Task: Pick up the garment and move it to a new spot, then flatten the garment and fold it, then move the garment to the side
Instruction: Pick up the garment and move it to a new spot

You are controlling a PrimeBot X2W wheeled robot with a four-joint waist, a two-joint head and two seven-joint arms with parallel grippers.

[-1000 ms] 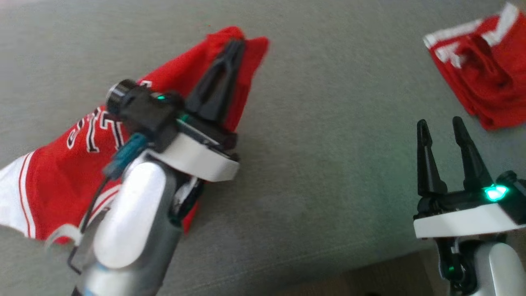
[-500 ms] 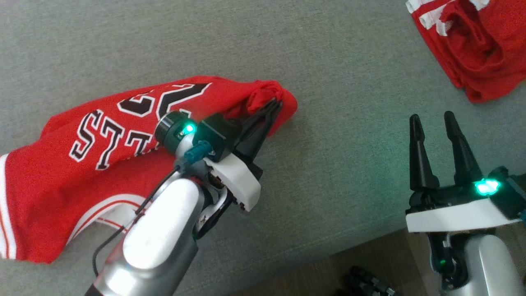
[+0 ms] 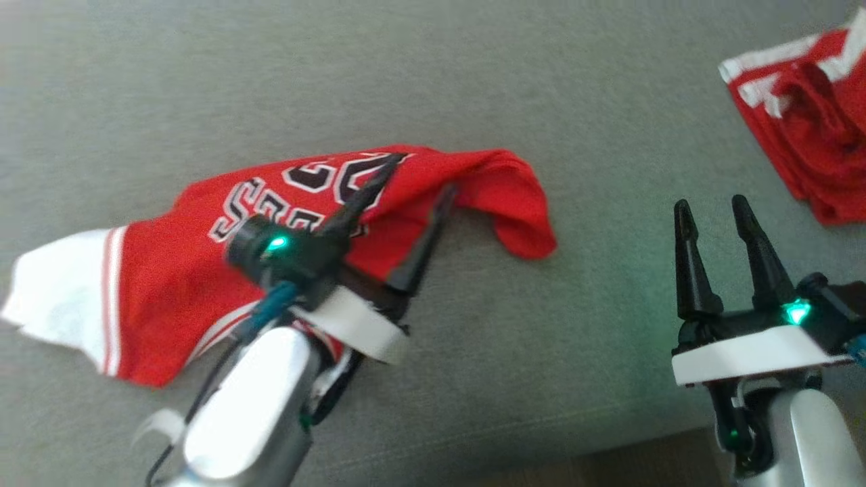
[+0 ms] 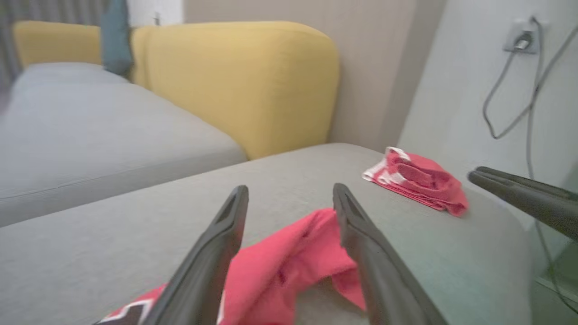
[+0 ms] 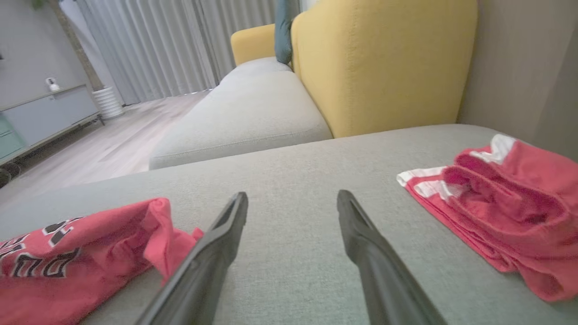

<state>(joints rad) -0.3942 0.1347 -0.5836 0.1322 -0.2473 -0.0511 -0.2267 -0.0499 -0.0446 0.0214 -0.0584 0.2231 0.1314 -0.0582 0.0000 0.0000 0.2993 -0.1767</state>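
Lower left, the left claw [image 3: 421, 177] stands spread, released, above the red jersey [image 3: 169, 291]; lower right, the right claw [image 3: 709, 203] gapes empty. The limp, printed knit lies rumpled centre-left on the grey woven sofa cushion [image 3: 541, 81]: relocation looks done; flattening next needs both corners pulled apart. Upper right, folded red cloth [image 3: 812, 135].

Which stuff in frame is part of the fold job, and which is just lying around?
In the job: red lettered jersey, crumpled on the grey seat; left gripper, open over it; right gripper, open, off to the side.
Lying about: folded red garment at the seat's far corner; yellow backrest; teal cushion; wall socket.
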